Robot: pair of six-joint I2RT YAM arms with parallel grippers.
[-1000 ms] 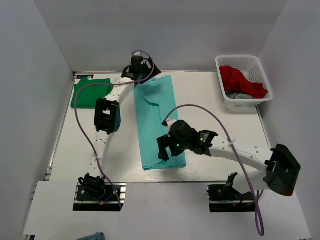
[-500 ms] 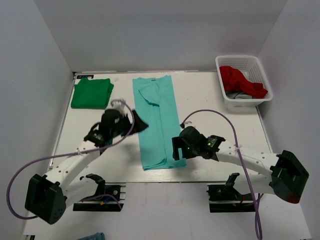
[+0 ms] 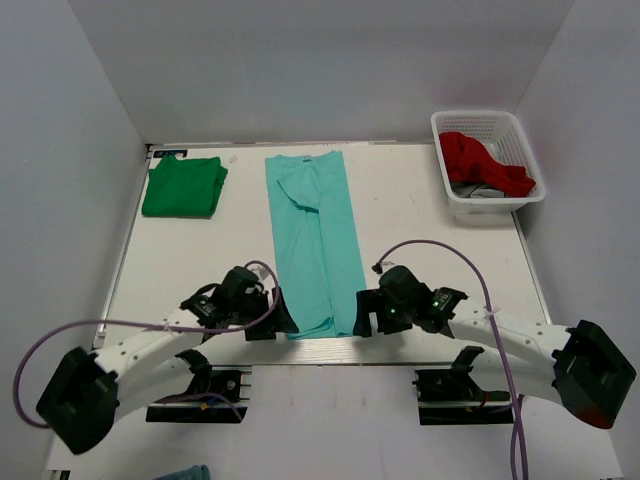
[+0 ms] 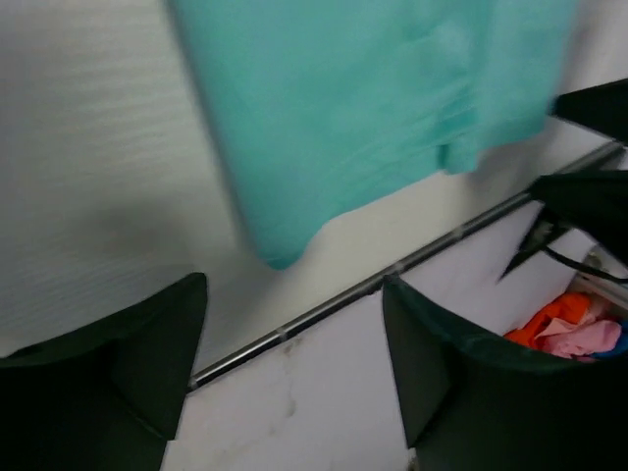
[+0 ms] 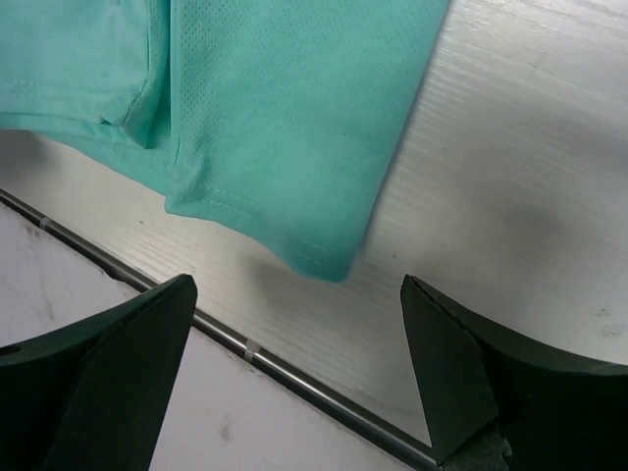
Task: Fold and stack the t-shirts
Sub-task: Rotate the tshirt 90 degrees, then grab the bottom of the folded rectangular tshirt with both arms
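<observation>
Both jaws agape, teal t-shirt (image 3: pixel 315 250) lying near-to-far, hem nearest.

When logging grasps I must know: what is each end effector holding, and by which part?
Nothing is held. The left end effector and right end effector are open, each at a near corner of the teal t-shirt, not gripping it.
</observation>
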